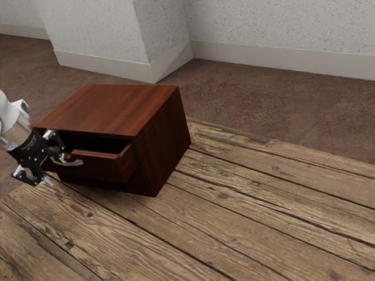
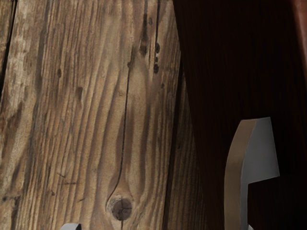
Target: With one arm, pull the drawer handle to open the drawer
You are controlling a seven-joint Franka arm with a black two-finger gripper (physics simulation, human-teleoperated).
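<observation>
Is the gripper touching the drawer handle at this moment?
Cannot tell. In the exterior view the gripper overlaps the near end of the handle, but neither contact nor a gap shows plainly.

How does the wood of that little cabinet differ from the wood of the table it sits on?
The cabinet is dark red-brown, while the table is a paler, greyish brown. The cabinet's panels look smooth and polished with fine grain, whereas the table looks rough and weathered, with knots and cracks. The cabinet's faces are unbroken panels, but the table is made of separate planks with gaps between them. Both show a wood grain.
</observation>
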